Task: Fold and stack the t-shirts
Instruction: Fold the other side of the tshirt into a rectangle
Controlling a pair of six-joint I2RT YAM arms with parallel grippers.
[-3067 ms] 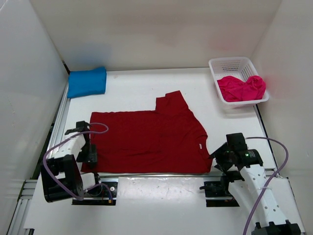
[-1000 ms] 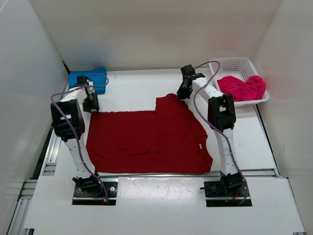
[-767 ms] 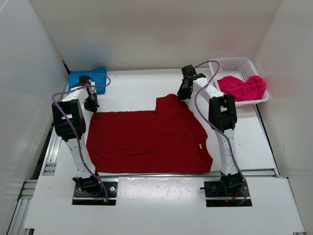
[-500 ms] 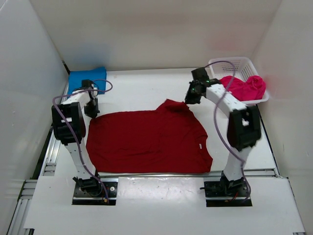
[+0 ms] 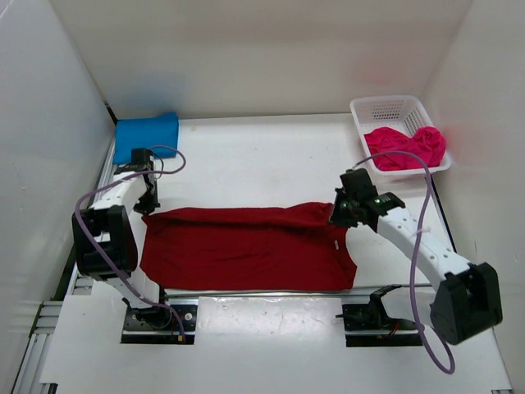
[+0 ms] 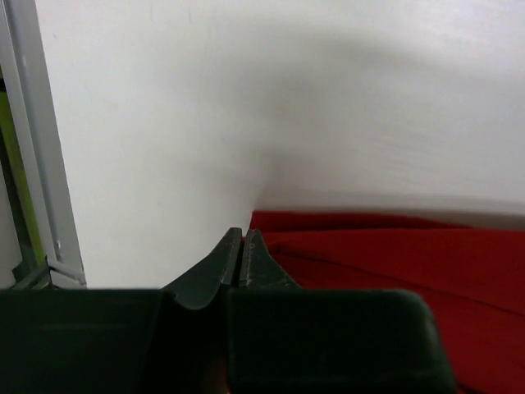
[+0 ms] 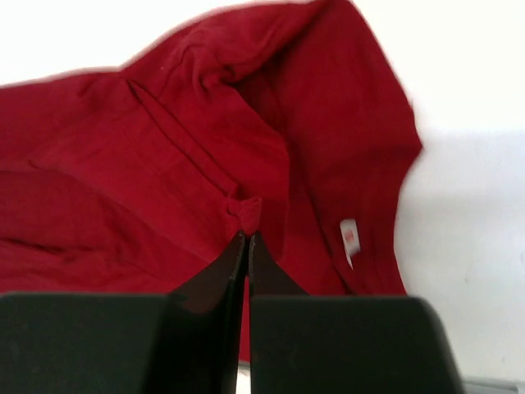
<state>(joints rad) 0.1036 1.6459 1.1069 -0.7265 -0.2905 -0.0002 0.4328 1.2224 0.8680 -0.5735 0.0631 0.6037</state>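
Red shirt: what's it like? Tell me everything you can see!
The dark red shirt is soft, plain cloth with short sleeves and a small white tag near its right edge. It lies on the white table, wrinkled, with its far edge folded partly toward the near side. The right gripper pinches a bunch of cloth at the far right between its fingers. The left gripper is shut at the far left corner, seemingly holding it.

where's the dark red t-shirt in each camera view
top external: dark red t-shirt in the lower middle of the picture, lying wide
left wrist: t-shirt at lower right, its corner at the left gripper tips
right wrist: t-shirt fills left and centre, a fold pinched in the right gripper
shared landmark: white neck label, in top external and right wrist only
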